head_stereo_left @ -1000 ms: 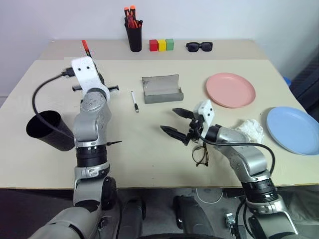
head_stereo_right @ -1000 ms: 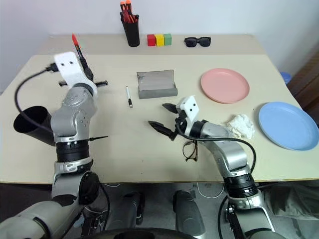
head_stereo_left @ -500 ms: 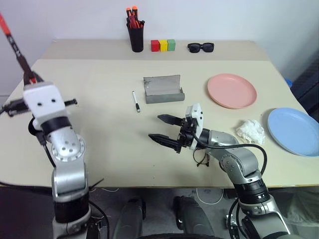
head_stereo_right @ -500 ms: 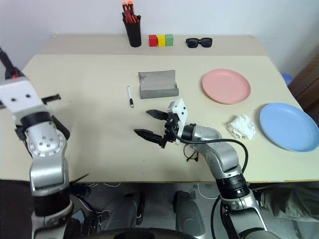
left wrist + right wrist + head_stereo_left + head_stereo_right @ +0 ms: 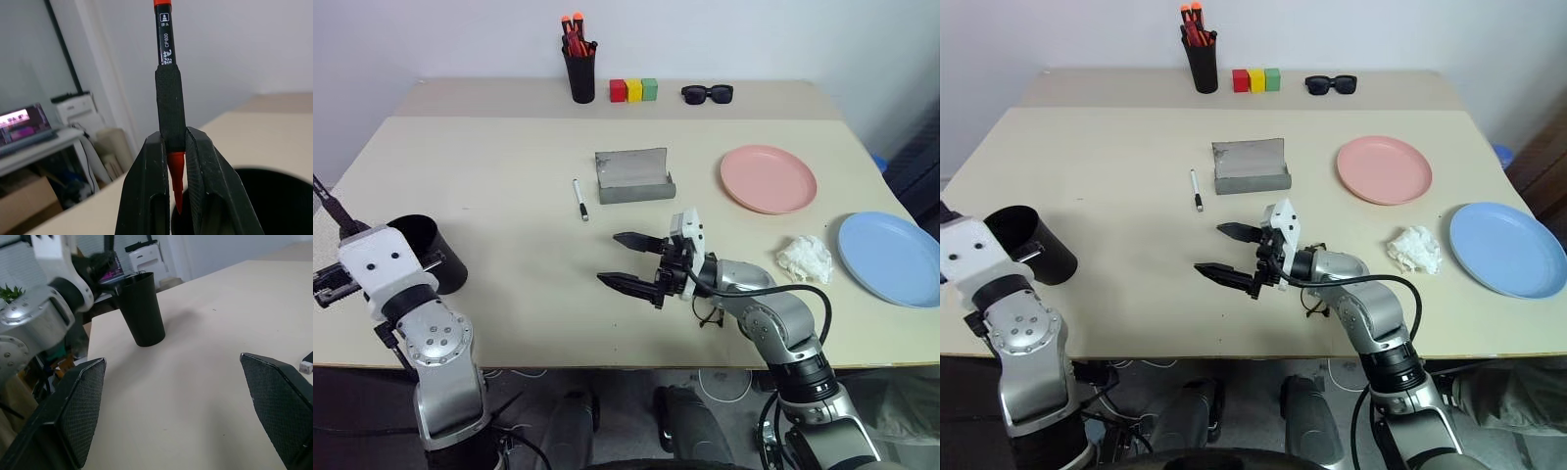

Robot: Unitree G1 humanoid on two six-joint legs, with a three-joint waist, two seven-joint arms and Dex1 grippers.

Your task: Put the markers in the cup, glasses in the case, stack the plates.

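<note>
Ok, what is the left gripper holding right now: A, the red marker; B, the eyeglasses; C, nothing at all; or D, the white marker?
A. In the left wrist view the left gripper is shut on the red marker, its black grip pinched between the fingers above the black cup; the white marker lies on the table.

Red-orange marker (image 5: 166,58), black cup (image 5: 428,253), grey case (image 5: 632,176), salmon-pink plate (image 5: 768,178), light-blue plate (image 5: 889,257).
</note>
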